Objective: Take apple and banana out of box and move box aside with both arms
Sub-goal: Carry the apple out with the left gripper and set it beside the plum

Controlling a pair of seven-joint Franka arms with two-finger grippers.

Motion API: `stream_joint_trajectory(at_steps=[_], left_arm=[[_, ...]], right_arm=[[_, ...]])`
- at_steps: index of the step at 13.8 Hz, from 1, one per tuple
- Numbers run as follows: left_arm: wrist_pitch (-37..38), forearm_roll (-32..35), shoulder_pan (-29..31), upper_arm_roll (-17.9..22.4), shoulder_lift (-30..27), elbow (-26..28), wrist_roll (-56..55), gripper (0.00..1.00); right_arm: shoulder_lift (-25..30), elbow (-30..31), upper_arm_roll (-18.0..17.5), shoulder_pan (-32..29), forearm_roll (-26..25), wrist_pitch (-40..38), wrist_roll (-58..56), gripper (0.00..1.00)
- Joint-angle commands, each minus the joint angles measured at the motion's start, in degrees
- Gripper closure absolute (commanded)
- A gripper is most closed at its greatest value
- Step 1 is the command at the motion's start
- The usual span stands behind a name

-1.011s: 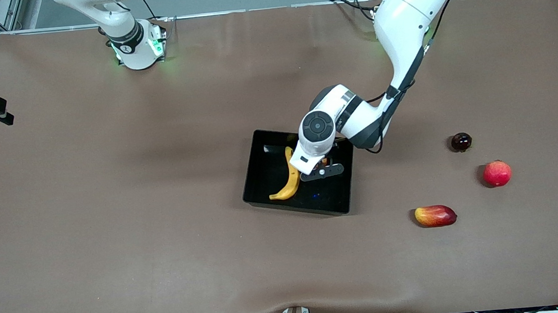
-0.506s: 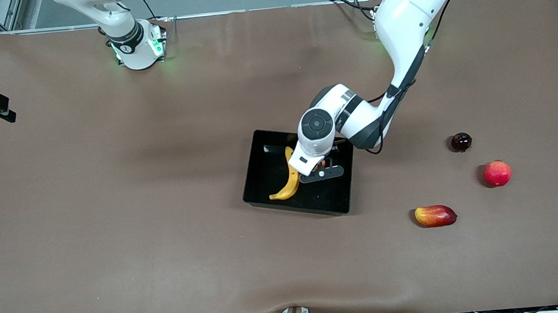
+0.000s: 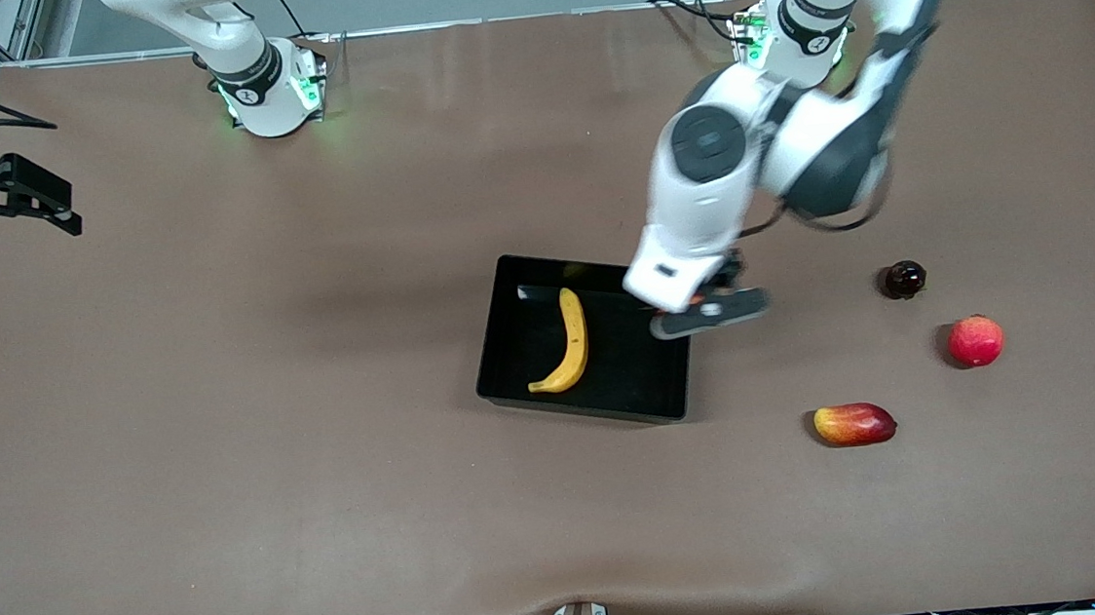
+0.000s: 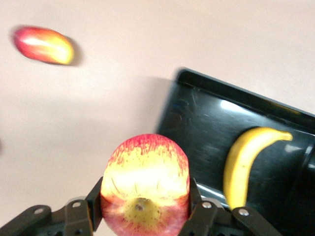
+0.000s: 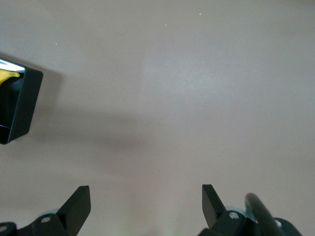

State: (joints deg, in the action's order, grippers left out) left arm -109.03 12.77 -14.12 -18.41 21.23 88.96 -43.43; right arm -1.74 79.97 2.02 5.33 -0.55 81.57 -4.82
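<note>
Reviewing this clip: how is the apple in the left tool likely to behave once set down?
The apple is round, so it would probably roll when nudged, with no walls on the open table to stop it. Its smooth skin, pinched at the sides by the left tool, may slip.

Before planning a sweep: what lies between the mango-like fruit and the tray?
Nothing: in the front view only bare brown table separates the mango-like fruit from the black tray.

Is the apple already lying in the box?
No, the left gripper holds the apple between its fingers above the table beside the box; only the banana lies inside.
</note>
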Motion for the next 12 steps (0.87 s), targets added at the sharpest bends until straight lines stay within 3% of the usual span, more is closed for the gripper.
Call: stream_joint_trajectory(at_steps=[1, 5, 8, 12], left_arm=[[2.5, -0.64, 6.1, -0.58, -2.6, 3.22, 8.25, 1.0], [0.85, -0.64, 11.82, -0.58, -2.34, 8.66, 15.72, 1.0], [-5.38, 0.06, 18.41, -0.58, -2.78, 16.3, 25.31, 1.0], [-22.05, 4.45, 24.31, -0.49, -0.42, 27.38, 28.84, 1.0]], right_arm=[[0.15, -0.95, 0.36, 0.21, -1.03, 0.08, 0.08, 0.0], [0.15, -1.66, 0.27, 0.21, -0.86, 0.08, 0.08, 0.0], [0.15, -1.66, 0.44, 0.21, -1.12, 0.17, -0.1, 0.0], [0.15, -1.66, 0.44, 0.21, -0.94, 0.34, -0.01, 0.0]])
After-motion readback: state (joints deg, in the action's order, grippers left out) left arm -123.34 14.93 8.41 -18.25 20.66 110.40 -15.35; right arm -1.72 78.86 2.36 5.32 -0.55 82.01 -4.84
